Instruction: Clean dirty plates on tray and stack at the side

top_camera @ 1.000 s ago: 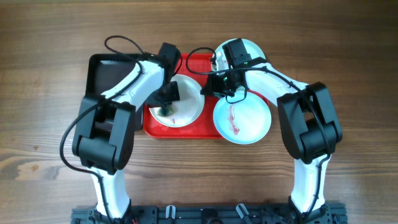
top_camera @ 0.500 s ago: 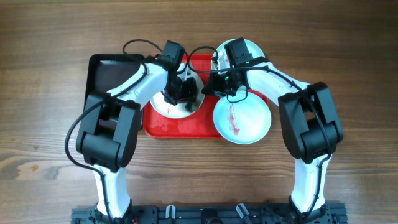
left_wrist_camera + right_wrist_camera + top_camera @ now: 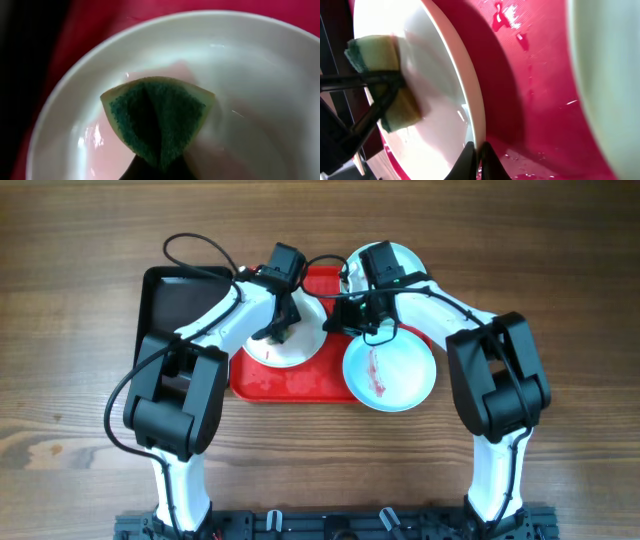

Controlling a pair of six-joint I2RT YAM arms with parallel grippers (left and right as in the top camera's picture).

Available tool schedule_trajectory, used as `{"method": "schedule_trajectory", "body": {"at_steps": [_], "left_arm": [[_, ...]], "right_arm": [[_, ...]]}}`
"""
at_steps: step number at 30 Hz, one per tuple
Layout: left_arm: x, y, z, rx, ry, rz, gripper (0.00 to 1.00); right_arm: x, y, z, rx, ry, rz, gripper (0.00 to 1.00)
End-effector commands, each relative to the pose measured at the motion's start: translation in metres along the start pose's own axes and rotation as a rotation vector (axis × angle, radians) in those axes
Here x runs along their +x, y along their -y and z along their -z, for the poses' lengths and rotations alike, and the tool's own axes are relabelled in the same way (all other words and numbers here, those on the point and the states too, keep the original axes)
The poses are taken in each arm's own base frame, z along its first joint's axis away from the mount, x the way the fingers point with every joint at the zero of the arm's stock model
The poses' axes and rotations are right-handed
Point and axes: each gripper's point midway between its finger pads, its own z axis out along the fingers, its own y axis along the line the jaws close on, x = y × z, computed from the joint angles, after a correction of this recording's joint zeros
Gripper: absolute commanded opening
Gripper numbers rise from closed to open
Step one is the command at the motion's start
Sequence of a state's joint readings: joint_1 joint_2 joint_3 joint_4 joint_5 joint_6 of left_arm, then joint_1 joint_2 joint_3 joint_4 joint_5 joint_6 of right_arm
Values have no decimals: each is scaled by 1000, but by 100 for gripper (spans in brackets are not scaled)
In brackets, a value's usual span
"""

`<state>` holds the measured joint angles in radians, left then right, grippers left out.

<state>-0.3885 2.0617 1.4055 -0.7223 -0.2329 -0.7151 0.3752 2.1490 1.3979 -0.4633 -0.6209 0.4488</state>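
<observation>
Left claw [image 3: 275,332] above white plate

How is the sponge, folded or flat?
Folded: the left claw pinches the sponge into a V, a crease down its green face, against the white plate.

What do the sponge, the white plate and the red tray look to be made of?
The sponge: soft yellow foam with a rough green scouring face, folded where pinched. The white plate: glossy, probably glazed ceramic or hard plastic; it shows wet highlights. The red tray: likely plastic, finely textured sheen.
</observation>
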Motion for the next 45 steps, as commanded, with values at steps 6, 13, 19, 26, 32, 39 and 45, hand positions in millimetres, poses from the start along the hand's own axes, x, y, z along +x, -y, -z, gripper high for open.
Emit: {"method": "schedule_trajectory", "body": {"at_steps": [6, 13, 19, 26, 32, 39, 45], "left_arm": [[-8, -4, 58, 73, 61, -70, 4], [-9, -24, 109, 109, 75, -97, 4], [-8, -46, 111, 66, 41, -96, 4], [-13, -55, 107, 76, 16, -55, 4], [-13, -55, 107, 79, 12, -55, 4], [-5, -41, 109, 157, -34, -56, 4], [-3, -37, 109, 182, -48, -56, 4]], "right_arm": [[6, 17, -10, 39, -26, -30, 4], [6, 18, -10, 42, -26, -30, 4], [4, 16, -11, 38, -21, -12, 7], [3, 12, -17, 65, -1, 37, 29], [6, 12, -24, 127, 15, 14, 23], [6, 26, -22, 206, 34, -83, 4], [7, 10, -11, 165, 28, -55, 4]]}}
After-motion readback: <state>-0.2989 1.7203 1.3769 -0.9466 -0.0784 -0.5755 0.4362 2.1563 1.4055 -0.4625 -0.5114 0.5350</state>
